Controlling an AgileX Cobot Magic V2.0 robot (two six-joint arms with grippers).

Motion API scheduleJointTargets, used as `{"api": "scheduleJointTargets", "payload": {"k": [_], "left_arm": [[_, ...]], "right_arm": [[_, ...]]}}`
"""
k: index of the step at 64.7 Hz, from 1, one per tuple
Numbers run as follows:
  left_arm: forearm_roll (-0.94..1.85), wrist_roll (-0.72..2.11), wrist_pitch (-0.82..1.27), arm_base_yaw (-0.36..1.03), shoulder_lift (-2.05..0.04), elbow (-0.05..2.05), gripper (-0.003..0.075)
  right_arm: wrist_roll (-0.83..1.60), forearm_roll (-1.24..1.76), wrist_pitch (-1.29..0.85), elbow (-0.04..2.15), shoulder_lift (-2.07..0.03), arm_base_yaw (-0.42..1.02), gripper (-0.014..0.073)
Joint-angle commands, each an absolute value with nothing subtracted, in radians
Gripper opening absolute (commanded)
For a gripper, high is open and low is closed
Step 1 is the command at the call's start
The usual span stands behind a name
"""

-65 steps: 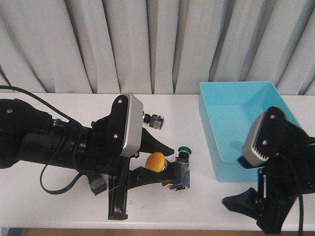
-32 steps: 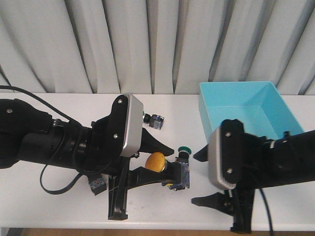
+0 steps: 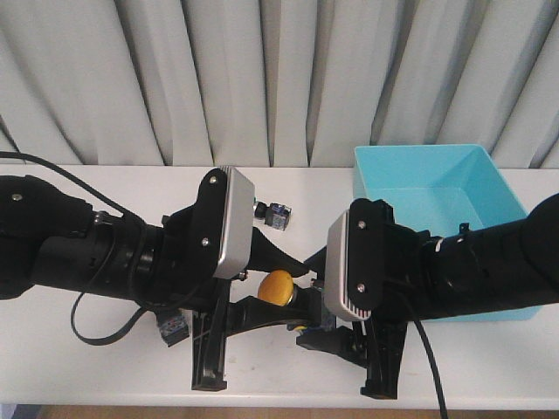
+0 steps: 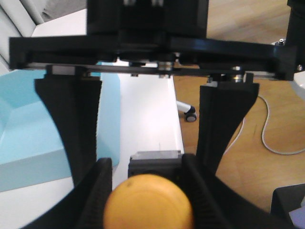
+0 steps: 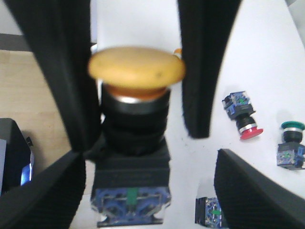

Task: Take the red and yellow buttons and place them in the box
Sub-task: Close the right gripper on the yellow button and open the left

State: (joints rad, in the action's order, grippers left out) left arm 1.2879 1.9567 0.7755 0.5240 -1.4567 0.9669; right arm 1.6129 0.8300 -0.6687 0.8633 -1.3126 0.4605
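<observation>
My left gripper point(image 3: 288, 292) is shut on a yellow button point(image 3: 279, 285) and holds it above the table, cap toward the left wrist camera point(image 4: 148, 202), between its fingers point(image 4: 97, 191). My right gripper point(image 5: 150, 195) is open. Its wide-apart jaws flank the bluish base point(image 5: 131, 202) of that same button point(image 5: 137, 69), nearer one finger, without clear contact. A red button point(image 5: 245, 123) lies on the white table. The turquoise box point(image 3: 437, 179) stands at the back right, behind my right arm.
A green-capped switch point(image 5: 290, 143) stands beyond the red one. Another bluish switch body point(image 5: 209, 212) lies close to my right finger. A further switch point(image 3: 278, 214) lies behind the left arm and one point(image 3: 173, 327) lies under it.
My right arm has swung from the front right corner leftward, bringing its open jaws around the held yellow button's base. The left arm has not moved. The green switch is now hidden in the front view.
</observation>
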Motion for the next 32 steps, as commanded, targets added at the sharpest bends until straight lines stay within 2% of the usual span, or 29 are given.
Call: {"api": "scheduleJointTargets", "payload": {"k": [1, 32], "left_arm": [[1.357, 1.955, 0.784, 0.528, -1.430, 0.990, 0.0136], [1.357, 1.955, 0.784, 0.528, -1.430, 0.990, 0.0136]], "right_arm": [[1.623, 0.862, -0.678, 0.898, -1.293, 0.461, 0.0538], [1.622, 0.861, -0.679, 0.898, -1.334, 0.461, 0.0531]]}}
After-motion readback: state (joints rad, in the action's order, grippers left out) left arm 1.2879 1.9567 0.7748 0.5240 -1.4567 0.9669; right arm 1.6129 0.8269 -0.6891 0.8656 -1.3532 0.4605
